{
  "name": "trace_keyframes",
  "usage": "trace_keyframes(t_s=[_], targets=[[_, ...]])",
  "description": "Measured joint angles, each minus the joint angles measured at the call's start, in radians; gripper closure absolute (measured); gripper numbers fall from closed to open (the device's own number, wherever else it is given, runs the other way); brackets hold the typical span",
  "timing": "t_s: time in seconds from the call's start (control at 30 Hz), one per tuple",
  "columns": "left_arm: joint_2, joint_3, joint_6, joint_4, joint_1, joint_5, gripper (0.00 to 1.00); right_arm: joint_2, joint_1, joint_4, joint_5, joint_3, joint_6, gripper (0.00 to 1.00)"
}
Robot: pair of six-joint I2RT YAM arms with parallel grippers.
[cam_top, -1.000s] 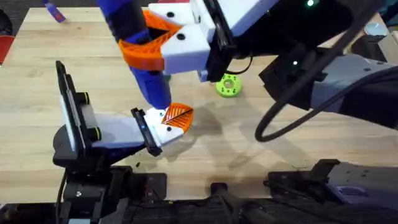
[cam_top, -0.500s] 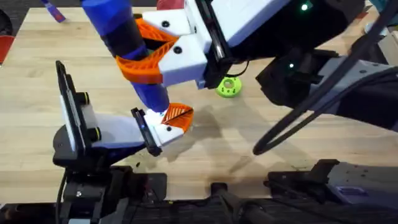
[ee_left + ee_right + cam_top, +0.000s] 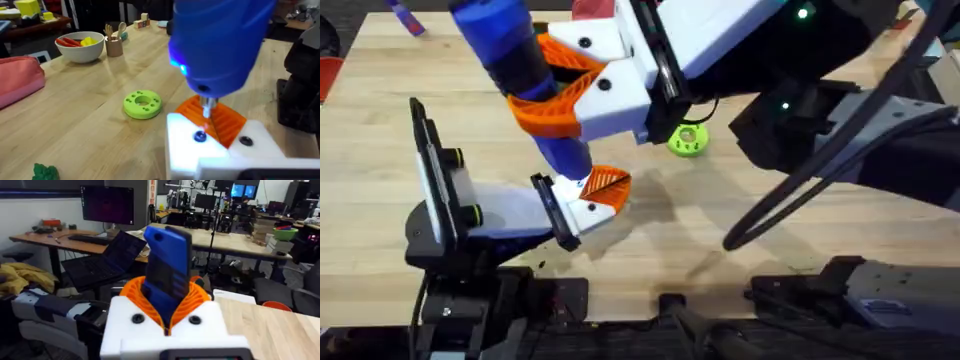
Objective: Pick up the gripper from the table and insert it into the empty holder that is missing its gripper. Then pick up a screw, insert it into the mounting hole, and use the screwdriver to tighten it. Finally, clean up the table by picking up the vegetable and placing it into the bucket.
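Right tool clamps the screwdriver upright, tip just above the holder.

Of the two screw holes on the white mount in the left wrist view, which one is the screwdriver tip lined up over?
The hole directly below the silver tip of the screwdriver, on the left side of the holder. The other hole sits off to the other side, toward the mount's edge.

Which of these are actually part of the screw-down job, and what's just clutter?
In use: screwdriver, held in the right claw; orange gripper; white holder under the driver tip.

Lying about: green ring; white bowl; brown cup; pink pouch; purple-blue stick. The green leafy piece may be the vegetable for cleanup.
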Motion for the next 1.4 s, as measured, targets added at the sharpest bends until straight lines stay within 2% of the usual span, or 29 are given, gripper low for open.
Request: trace_keyframes(t_s=[0.37,1.4], targets=[[0.000,0.000,0.000,0.000,0.000,0.000,0.994,0.022,0.031,0.029,0.000,0.000,0.000,0.978],[0.000,0.000,0.000,0.000,0.000,0.000,0.994,0.040,0.004,0.031,-0.026,0.000,0.000,0.978]])
